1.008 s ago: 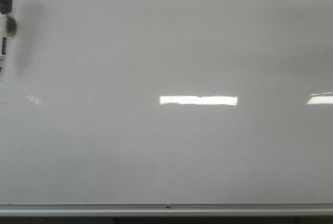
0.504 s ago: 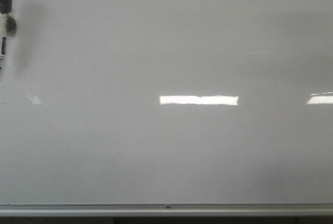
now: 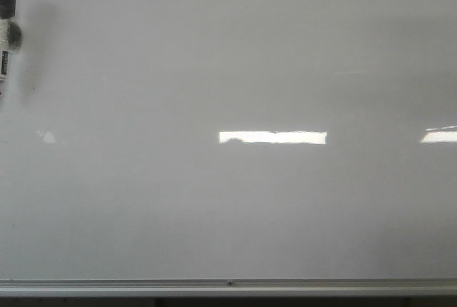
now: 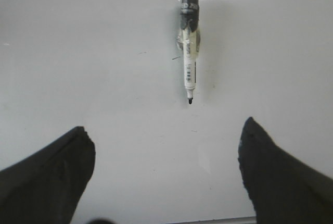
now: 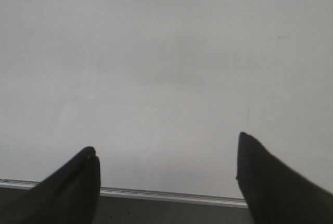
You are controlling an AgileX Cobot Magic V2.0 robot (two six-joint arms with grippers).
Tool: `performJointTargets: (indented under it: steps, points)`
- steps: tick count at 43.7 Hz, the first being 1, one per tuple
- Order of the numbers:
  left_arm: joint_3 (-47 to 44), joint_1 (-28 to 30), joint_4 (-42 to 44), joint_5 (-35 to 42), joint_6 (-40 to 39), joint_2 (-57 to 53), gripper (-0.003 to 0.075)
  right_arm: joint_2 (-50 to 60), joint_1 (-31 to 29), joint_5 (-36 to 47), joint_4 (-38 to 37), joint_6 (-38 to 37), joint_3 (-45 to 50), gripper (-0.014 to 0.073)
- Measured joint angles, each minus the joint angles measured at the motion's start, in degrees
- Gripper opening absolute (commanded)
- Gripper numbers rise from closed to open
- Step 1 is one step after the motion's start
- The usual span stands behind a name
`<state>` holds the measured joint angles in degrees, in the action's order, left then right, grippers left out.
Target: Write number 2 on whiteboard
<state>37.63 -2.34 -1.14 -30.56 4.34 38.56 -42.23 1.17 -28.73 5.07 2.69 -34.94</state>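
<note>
Two grippers, left gripper [image 4: 164,153] and right gripper [image 5: 166,156], spread wide before blank whiteboard [image 3: 235,207]; marker [image 4: 188,47] stuck on board.

No legible text. The marker [image 4: 188,52] stuck on the whiteboard [image 3: 228,200] carried a dark printed label strip on its white barrel, too small to read. No written digit could be made out on the board.

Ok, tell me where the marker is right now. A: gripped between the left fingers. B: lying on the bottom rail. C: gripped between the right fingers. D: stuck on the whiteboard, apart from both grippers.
D: the marker sits on the whiteboard, clear of the open left gripper; the right gripper is empty.
</note>
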Motion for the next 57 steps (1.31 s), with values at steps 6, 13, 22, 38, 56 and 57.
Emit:
performJointTargets:
  steps: [6, 13, 22, 38, 56, 57]
  points:
    - [0.7, -2.4, 0.0, 2.0, 0.6, 5.6, 0.0564, 0.0, 0.0, 0.0, 0.0, 0.0, 0.0, 0.0570]
    - [3.8, -2.5, 0.0, 2.4, 0.8, 14.6, 0.0564, 0.0, 0.0, 0.0, -0.1, 0.0, 0.0, 0.0570]
    - [9.2, -2.5, -0.6, 5.2, 0.8, 24.5, 0.0564, 0.0, 0.0, 0.0, -0.1, 0.0, 0.0, 0.0570]
    - [13.3, -2.5, -3.7, 13.9, 0.9, 38.4, 0.0564, 0.0, 0.0, 0.0, -0.1, 0.0, 0.0, 0.0570]
    - [14.1, -2.5, -4.3, 21.4, 0.9, 46.9, 0.0564, 0.0, 0.0, 0.0, -0.1, 0.0, 0.0, 0.0570]
    - [14.1, -2.5, -4.3, 21.5, 0.9, 47.1, 0.0564, 0.0, 0.0, 0.0, -0.1, 0.0, 0.0, 0.0570]
